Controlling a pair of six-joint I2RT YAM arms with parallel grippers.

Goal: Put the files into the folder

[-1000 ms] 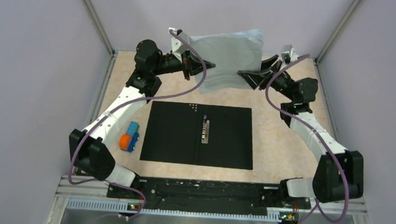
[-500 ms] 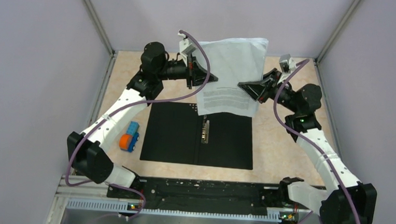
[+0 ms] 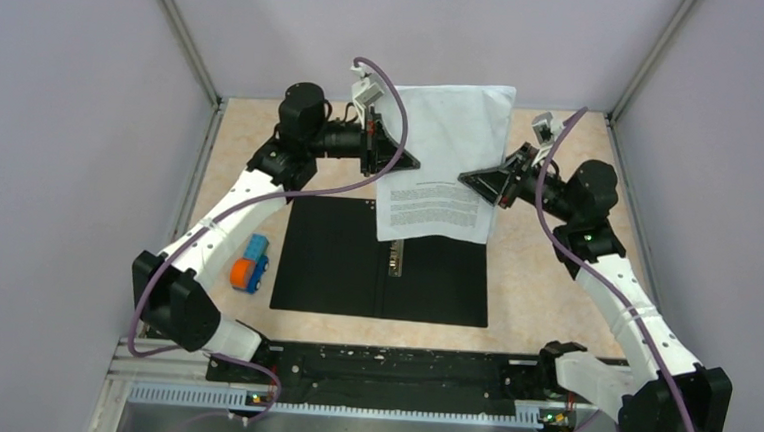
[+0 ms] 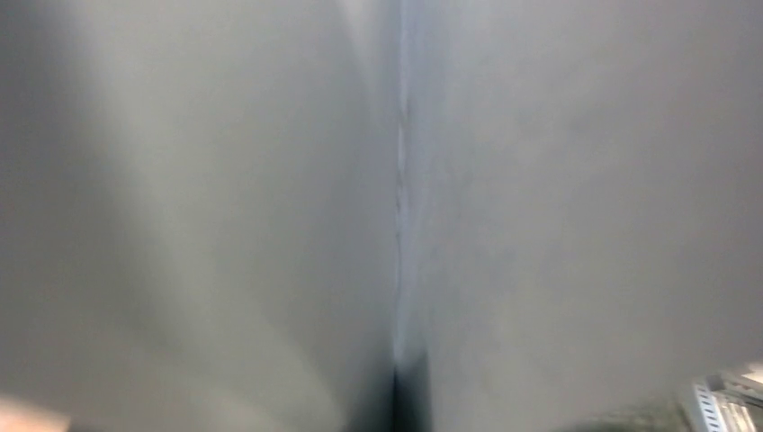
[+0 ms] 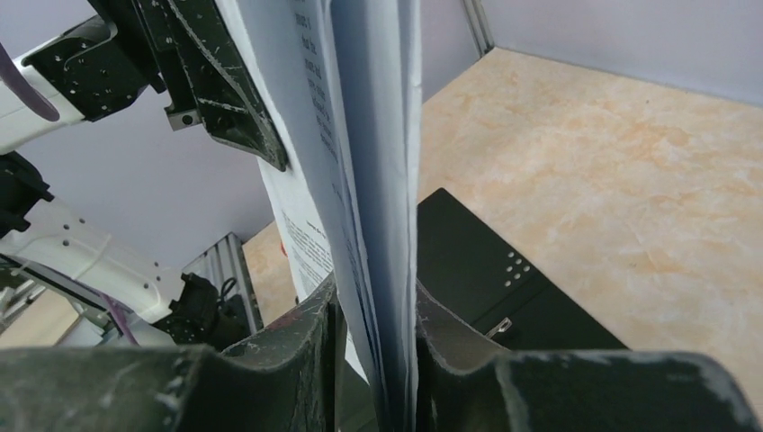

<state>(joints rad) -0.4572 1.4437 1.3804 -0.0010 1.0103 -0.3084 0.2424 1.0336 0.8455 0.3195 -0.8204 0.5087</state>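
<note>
the files [image 3: 448,140] are hanging above the counter [image 3: 545,276], the left tool [image 3: 399,161] pinching one side edge and the right tool [image 3: 478,182] clamping the other. they are coming nearer than a second ago, their lower edge now overlapping the open folder [image 3: 335,263], so laying them in looks close.
</note>
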